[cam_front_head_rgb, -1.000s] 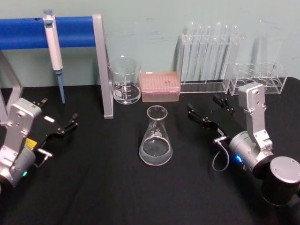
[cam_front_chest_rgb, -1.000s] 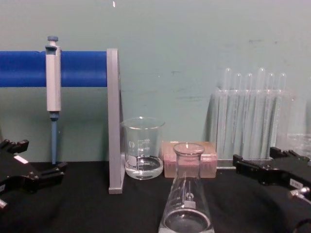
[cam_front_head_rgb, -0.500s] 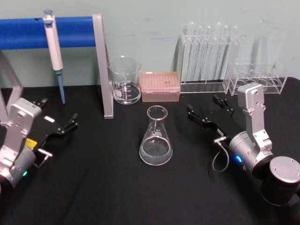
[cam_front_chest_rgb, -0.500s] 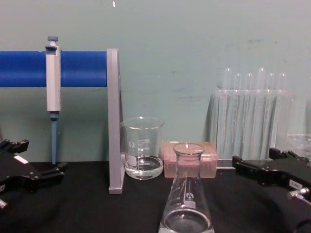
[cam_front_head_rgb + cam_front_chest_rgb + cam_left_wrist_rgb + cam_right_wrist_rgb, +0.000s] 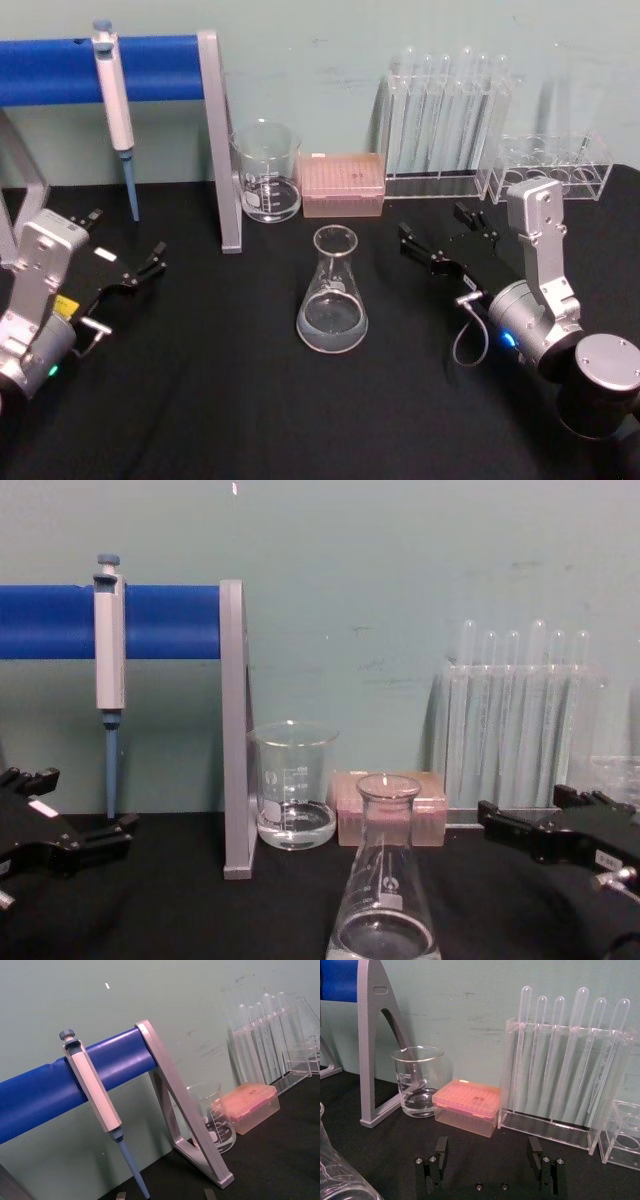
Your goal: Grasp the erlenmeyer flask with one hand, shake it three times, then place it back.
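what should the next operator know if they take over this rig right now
Right gripper: open and empty, low over the black table, to the right of the erlenmeyer flask with a clear gap between them.
Left gripper: open and empty, parked at the table's left side, far from the flask.
Flask: upright at the table centre with some clear liquid in it, in front of the beaker and the pink tip box. Nothing touches it.
Done: no grasp has been made.
Left: close on the flask, lift, shake three times, set it back down.
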`<action>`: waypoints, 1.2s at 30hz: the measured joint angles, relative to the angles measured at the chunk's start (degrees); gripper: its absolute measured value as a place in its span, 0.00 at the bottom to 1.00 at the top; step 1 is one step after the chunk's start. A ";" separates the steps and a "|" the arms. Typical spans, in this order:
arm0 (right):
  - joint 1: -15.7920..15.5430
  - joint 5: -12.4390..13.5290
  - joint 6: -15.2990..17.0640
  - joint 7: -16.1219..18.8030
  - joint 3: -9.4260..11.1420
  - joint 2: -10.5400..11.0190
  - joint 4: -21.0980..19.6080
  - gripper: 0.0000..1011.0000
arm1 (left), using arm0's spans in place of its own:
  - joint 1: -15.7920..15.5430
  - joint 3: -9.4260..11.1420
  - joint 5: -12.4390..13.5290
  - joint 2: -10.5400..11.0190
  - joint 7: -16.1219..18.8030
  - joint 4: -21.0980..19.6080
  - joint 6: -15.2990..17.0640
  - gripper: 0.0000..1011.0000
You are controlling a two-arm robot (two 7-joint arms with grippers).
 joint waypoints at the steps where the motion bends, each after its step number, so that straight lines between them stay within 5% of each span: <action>1: 0.00 0.01 0.00 0.00 -0.01 0.00 -0.01 0.99 | 0.00 0.00 0.00 0.00 0.00 0.00 0.00 0.99; 36: 0.00 0.10 0.00 0.00 0.00 0.01 -0.06 0.99 | 0.00 0.00 0.00 0.00 0.00 0.00 0.00 0.99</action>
